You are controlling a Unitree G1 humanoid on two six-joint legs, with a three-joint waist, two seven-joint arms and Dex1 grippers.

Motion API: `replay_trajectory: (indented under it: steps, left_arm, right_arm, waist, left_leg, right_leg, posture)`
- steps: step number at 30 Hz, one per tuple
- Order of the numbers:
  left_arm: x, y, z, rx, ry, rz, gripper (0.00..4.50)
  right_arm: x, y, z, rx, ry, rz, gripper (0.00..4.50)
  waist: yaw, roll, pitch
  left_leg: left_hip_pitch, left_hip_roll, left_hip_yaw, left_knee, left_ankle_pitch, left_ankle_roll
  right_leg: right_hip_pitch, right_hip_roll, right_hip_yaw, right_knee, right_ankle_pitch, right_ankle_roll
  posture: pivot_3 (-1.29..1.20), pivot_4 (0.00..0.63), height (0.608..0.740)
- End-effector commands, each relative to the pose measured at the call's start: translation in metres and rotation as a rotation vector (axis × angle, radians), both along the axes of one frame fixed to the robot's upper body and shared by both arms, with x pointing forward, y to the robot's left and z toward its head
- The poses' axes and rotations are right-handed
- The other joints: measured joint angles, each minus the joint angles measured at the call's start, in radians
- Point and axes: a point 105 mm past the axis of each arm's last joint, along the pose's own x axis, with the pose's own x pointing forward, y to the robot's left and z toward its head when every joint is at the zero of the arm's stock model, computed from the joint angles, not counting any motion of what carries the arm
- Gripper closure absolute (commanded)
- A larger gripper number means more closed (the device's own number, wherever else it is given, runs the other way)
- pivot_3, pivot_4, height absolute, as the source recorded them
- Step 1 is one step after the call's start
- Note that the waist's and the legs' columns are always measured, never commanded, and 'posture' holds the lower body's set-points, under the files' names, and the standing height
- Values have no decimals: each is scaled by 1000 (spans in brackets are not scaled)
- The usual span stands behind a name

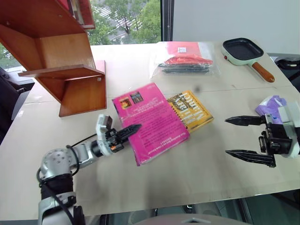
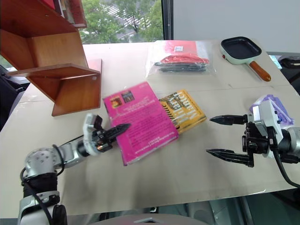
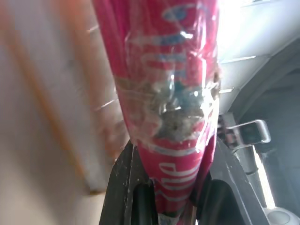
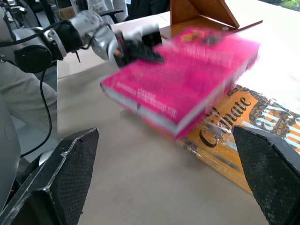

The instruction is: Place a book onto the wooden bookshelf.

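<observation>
The left gripper (image 1: 125,134) has its two black fingers closed on the near left edge of the book (image 1: 150,123), a bright magenta-pink paperback with small picture panels at its far corner and white text down the cover; in the left wrist view the pink cover runs straight up from between the clamped fingers (image 3: 123,187). The book sits tilted, its gripped side raised off the table (image 1: 197,173) while its far right side hangs in the air above the yellow book (image 1: 191,109) with black lettering, which lies flat and partly covered beneath it (the right wrist view shows the pink book's lower edge clear of the tabletop on the gripper's side). The wooden bookshelf (image 1: 61,61) stands at the far left of the table, reddish-brown, with a slanted panel above and a flat shelf jutting out lower down; the book is near its base but apart from it. The right gripper (image 1: 247,137) hovers over the right side of the table with its fingers spread wide and nothing between them, pointing toward the two books and well apart from them. Just behind it lies a crumpled purple cloth (image 1: 271,105). Farther back are a clear plastic bag (image 1: 185,58) holding red and dark items, and a small pale-green frying pan (image 1: 243,50) with a wooden handle.
</observation>
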Motion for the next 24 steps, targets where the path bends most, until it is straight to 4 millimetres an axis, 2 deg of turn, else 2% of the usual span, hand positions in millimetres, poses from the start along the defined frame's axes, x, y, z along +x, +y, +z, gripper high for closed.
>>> replay_trajectory:
  steps: [1,4,6,8,10,13,16,17,19,21,24]
  left_arm:
    - [-14,-1,58,170,-321,71,4187]
    - [-16,-13,94,422,-581,155,4187]
    - [-7,-19,131,531,-774,283,4187]
    - [-4,-31,156,722,-970,343,4187]
    - [-2,-38,164,926,-1104,354,4187]
    - [5,-34,180,1268,-1292,412,4187]
    - [14,-15,203,1540,-1413,567,4187]
    - [16,-11,206,1604,-1436,590,4187]
    - [22,13,208,1848,-1440,675,4187]
    - [24,25,208,2012,-1471,685,4187]
    - [24,28,206,2157,-1529,623,4187]
  right_arm:
    - [7,0,6,38,-33,16,0]
    - [19,0,12,130,-37,37,0]
    - [38,0,22,253,-69,18,0]
    - [54,-2,28,367,-89,0,0]
    - [66,-5,31,442,-102,-6,0]
    - [77,-3,33,482,-87,51,0]
    - [85,4,45,546,-60,116,0]
    - [87,5,47,554,-56,129,0]
    - [89,16,51,567,-73,181,0]
    - [89,23,54,578,-62,223,0]
    - [92,33,60,606,-52,259,0]
  waist:
    - [3,-1,1]
    - [8,-5,3]
    - [11,-5,4]
    - [10,-7,5]
    - [3,-7,5]
    - [-2,-5,7]
    - [-14,-4,10]
    - [-15,-4,10]
    - [-23,-4,11]
    - [-26,-3,11]
    - [-23,-3,12]
  left_leg:
    - [-1,0,0,0,0,0]
    - [-1,-1,0,0,0,-1]
    - [-1,-2,0,0,1,-1]
    - [1,-2,0,1,2,-2]
    - [2,-2,0,1,5,-7]
    - [3,-4,3,-3,5,-7]
    - [1,-3,6,-5,5,-7]
    - [1,-2,7,-6,5,-7]
    - [0,0,6,-7,5,-7]
    - [0,0,7,-9,5,-8]
    - [-5,0,8,-8,5,-7]
  right_leg:
    - [0,0,0,0,0,-1]
    - [-1,-1,0,0,0,-1]
    - [0,-2,0,-1,0,-2]
    - [3,0,-1,-1,1,-3]
    - [3,2,-1,-1,2,-4]
    - [2,6,1,-2,2,-2]
    - [-3,9,2,-1,4,1]
    - [-5,9,2,0,4,1]
    - [-6,10,1,-1,3,1]
    - [-6,11,2,-1,3,2]
    - [-12,10,3,1,2,3]
  posture:
    - [0,150,735]
    - [0,150,735]
    - [0,150,735]
    - [0,150,735]
    - [0,150,735]
    - [0,150,735]
    - [0,150,735]
    - [0,150,735]
    - [0,150,735]
    - [0,150,735]
    - [0,150,735]
